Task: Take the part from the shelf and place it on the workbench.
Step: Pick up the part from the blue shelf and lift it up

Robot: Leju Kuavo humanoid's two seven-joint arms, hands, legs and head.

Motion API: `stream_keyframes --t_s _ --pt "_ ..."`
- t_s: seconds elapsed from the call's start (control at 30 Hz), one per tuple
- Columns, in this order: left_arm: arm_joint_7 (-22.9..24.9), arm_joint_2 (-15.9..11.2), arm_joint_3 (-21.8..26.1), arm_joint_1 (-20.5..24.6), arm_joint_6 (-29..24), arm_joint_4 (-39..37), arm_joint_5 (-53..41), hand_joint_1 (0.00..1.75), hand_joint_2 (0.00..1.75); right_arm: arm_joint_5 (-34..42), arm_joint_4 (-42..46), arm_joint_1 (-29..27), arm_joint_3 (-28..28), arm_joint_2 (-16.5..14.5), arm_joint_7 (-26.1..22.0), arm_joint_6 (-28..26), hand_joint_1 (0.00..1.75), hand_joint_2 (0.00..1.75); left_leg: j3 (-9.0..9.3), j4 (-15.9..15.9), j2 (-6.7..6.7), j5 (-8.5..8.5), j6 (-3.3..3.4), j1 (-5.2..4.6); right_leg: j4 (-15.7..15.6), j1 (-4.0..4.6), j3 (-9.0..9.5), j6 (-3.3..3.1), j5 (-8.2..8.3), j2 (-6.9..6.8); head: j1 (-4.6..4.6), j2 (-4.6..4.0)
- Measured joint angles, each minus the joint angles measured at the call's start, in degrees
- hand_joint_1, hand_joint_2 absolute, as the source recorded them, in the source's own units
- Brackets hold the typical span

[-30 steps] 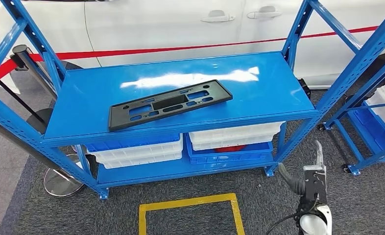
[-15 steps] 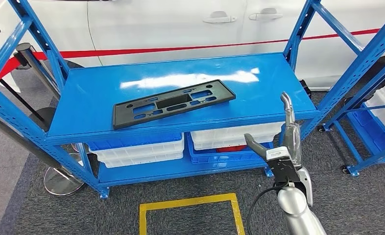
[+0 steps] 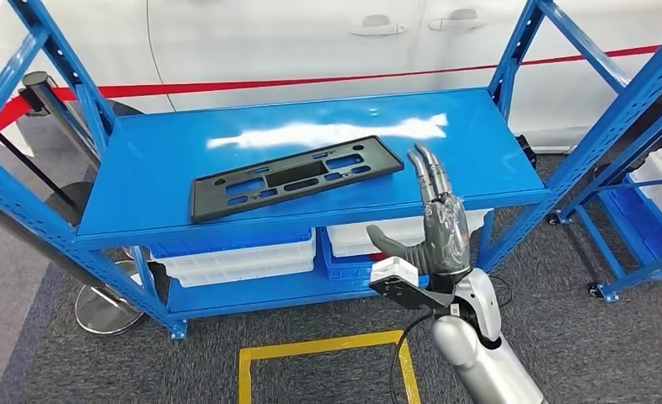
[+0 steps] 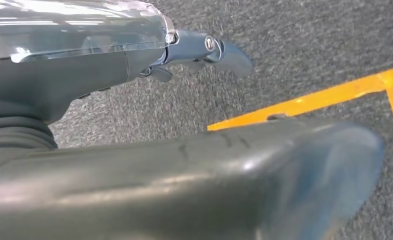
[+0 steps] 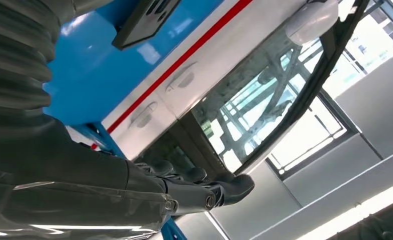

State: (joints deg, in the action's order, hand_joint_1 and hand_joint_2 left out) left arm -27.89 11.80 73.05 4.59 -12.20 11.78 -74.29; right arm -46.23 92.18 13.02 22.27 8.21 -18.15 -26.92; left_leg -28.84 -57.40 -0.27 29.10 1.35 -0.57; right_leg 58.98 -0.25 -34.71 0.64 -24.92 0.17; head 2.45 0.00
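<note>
A flat black plastic part (image 3: pixel 296 177) with several slots lies on the blue upper shelf (image 3: pixel 471 135), left of centre. My right hand (image 3: pixel 433 220) is raised in front of the shelf's front edge, just right of the part, fingers straight and spread, thumb out, holding nothing. One corner of the part (image 5: pixel 143 19) shows past that hand (image 5: pixel 104 180) in the right wrist view. In the left wrist view my left hand (image 4: pixel 184 165) hangs over grey carpet, thumb and fingers apart, empty.
White and blue bins (image 3: pixel 235 257) sit on the lower shelf. A white car (image 3: pixel 328 42) stands behind the rack. A second blue rack (image 3: pixel 648 185) is at the right, a stanchion base (image 3: pixel 104 311) at the left. A yellow floor marking (image 3: pixel 328 358) lies on grey carpet.
My right hand has risen from about the height of the shelf top and moved left, up to the shelf's front edge beside the part. The part has not moved.
</note>
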Motion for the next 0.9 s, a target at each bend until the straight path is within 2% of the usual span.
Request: stream_keyframes --t_s 0.07,0.1,0.13,0.2,0.23,0.27,0.3,0.37,0.4,0.43,0.47,0.53,0.6,0.63,0.7,0.73,0.77,0.8,0.83,0.87,0.9 --pt "0.0 0.0 0.0 0.1 0.3 0.0 -0.1 0.00 0.00 -3.0 -0.7 1.3 2.4 0.1 2.1 -0.9 0.00 1.75 -0.27 -0.4 0.06 0.51 -0.66 0.05 -0.5 -0.25 0.12 -0.63 -0.04 0.05 0.01 0.00" --pt "0.0 0.0 0.0 0.1 0.5 0.0 -0.1 0.00 0.00 -4.4 -1.1 2.0 3.7 0.1 3.1 -1.3 0.00 1.75 -0.84 -1.8 0.07 1.37 -1.02 0.09 -0.7 -0.42 0.27 -0.90 -0.02 0.00 0.01 0.00" --pt "0.0 0.0 0.0 0.2 0.6 0.0 -0.2 0.00 0.00 -5.8 -1.7 2.7 4.9 0.0 4.1 -1.7 0.00 1.75 -2.11 -4.4 0.08 2.75 -1.40 0.20 -0.9 -0.57 0.43 -1.14 -0.03 -0.11 0.02 0.00" --pt "0.0 0.0 0.0 0.2 0.9 0.0 -0.2 0.00 0.00 -8.7 -3.4 3.7 7.3 -0.3 6.0 -2.5 0.00 1.75 -6.35 -12.2 0.07 5.84 -2.03 0.64 -0.9 -0.57 0.54 -1.41 -0.19 -0.32 0.02 0.00" --pt "0.0 0.0 0.0 0.1 1.1 0.0 -0.2 0.00 0.00 -10.1 -4.5 4.2 8.3 -0.7 6.8 -3.0 0.00 1.75 -8.33 -15.4 0.08 6.52 -2.24 0.85 -0.9 -0.57 0.58 -1.47 -0.26 -0.37 0.02 0.00" --pt "0.0 0.0 0.0 0.1 1.4 0.0 -0.2 0.00 0.00 -11.6 -5.7 4.6 9.2 -1.1 7.4 -3.4 0.00 1.75 -9.49 -16.7 0.08 6.09 -2.39 1.03 -0.9 -0.58 0.65 -1.45 -0.33 -0.38 0.02 0.00" --pt "0.0 0.0 0.0 0.0 1.6 0.0 -0.2 0.00 0.00 -12.9 -6.8 5.0 9.9 -1.6 7.9 -3.8 0.00 1.75 -9.52 -15.6 0.08 4.48 -2.47 1.18 -0.9 -0.60 0.78 -1.37 -0.41 -0.33 0.02 0.00" --pt "0.0 0.0 0.0 0.0 2.2 0.0 -0.2 0.00 0.00 -15.8 -9.1 6.0 11.2 -2.7 8.8 -4.7 0.00 1.75 -6.99 -8.4 0.11 -0.31 -2.41 1.37 -0.8 -0.68 1.16 -1.04 -0.66 -0.24 0.02 0.00" --pt "0.0 0.0 0.1 0.1 2.5 0.0 -0.2 0.00 0.00 -17.2 -10.2 6.6 11.9 -3.3 9.2 -5.2 0.00 1.75 -5.52 -4.7 0.10 -1.98 -2.26 1.31 -0.7 -0.62 1.27 -0.80 -0.80 -0.19 0.02 0.00" --pt "0.1 0.0 0.1 0.1 2.7 -0.1 -0.2 0.00 0.00 -18.7 -11.4 7.3 12.6 -3.9 9.6 -5.7 0.00 1.75 -4.54 -2.2 0.06 -2.90 -2.01 1.22 -0.7 -0.57 1.30 -0.50 -0.87 -0.15 0.02 0.00" --pt "0.1 0.0 0.2 0.2 3.0 -0.1 -0.2 0.00 0.00 -20.2 -12.7 7.9 13.2 -4.5 10.0 -6.2 0.00 1.75 -4.12 -1.1 0.01 -3.04 -1.70 1.09 -0.7 -0.51 1.28 -0.17 -0.89 -0.13 0.02 0.00" --pt "0.1 0.0 0.3 0.2 3.6 -0.1 -0.1 0.00 0.00 -23.0 -15.2 9.0 14.3 -5.7 10.6 -7.0 0.00 1.75 -4.03 -0.9 -0.11 -3.03 -0.90 0.94 -0.9 -0.45 1.29 0.60 -0.84 -0.13 0.02 0.00" --pt "0.1 0.1 0.4 0.1 4.1 -0.1 0.0 0.00 0.00 -25.7 -17.9 10.1 15.0 -7.2 10.8 -8.0 0.00 1.75 -3.68 -0.4 -0.11 -3.24 -0.06 1.02 0.4 -0.55 0.87 1.18 -1.72 -0.19 0.02 0.00" --pt "0.1 0.2 0.4 0.2 4.4 -0.1 0.0 0.00 0.00 -27.0 -19.3 10.7 15.2 -7.9 10.7 -8.5 0.00 1.75 -3.49 -0.1 -0.10 -3.30 0.30 1.09 2.5 -0.57 -0.12 1.36 -2.86 -0.20 0.01 0.00" --pt "0.1 0.2 0.7 0.3 4.9 -0.2 0.0 0.00 0.00 -29.3 -22.4 11.6 15.8 -9.4 10.1 -9.4 0.00 1.75 -3.36 -0.1 -0.07 -3.15 0.81 0.93 9.8 -0.57 -3.97 1.49 -5.98 -0.18 0.01 0.00" --pt "0.1 0.3 0.8 0.3 5.1 -0.2 0.1 0.00 0.00 -30.4 -24.0 11.8 16.0 -10.1 9.6 -9.7 0.00 1.75 -3.29 -0.1 -0.09 -3.05 0.95 0.80 13.3 -0.56 -5.98 1.50 -6.96 -0.18 0.01 0.00" --pt "0.1 0.3 1.0 0.2 5.4 -0.2 0.1 0.00 0.00 -31.4 -25.6 12.0 16.1 -10.9 9.1 -10.0 0.00 1.75 -3.14 -0.1 -0.12 -2.89 1.06 0.67 15.3 -0.54 -7.35 1.43 -7.02 -0.18 0.01 0.00" --pt "0.1 0.3 1.1 0.2 5.6 -0.2 0.2 0.00 0.00 -32.3 -27.2 12.3 16.3 -11.7 8.5 -10.3 0.00 1.75 -2.93 -0.1 -0.19 -2.71 1.10 0.53 15.1 -0.49 -7.62 1.25 -5.93 -0.19 0.02 0.00" --pt "0.1 0.4 1.2 0.1 5.8 -0.2 0.2 0.00 0.00 -33.1 -28.7 12.6 16.3 -12.5 7.9 -10.6 0.00 1.75 -2.60 -0.1 -0.26 -2.49 1.11 0.40 12.7 -0.39 -6.77 0.95 -3.92 -0.18 0.02 0.00" --pt "0.1 0.5 1.3 0.1 5.9 -0.2 0.3 0.00 0.00 -33.9 -30.1 13.0 16.4 -13.3 7.5 -10.9 0.00 1.75 -2.22 -0.1 -0.31 -2.22 1.08 0.26 8.8 -0.19 -5.11 0.46 -1.50 -0.18 0.01 0.00" --pt "0.0 0.7 1.4 0.1 6.1 -0.3 0.3 0.00 0.00 -34.5 -31.7 13.6 16.4 -14.1 7.1 -11.2 0.00 1.75 -1.93 -0.2 -0.32 -1.92 0.96 0.07 5.0 0.06 -3.32 -0.11 0.13 -0.23 0.02 0.00"
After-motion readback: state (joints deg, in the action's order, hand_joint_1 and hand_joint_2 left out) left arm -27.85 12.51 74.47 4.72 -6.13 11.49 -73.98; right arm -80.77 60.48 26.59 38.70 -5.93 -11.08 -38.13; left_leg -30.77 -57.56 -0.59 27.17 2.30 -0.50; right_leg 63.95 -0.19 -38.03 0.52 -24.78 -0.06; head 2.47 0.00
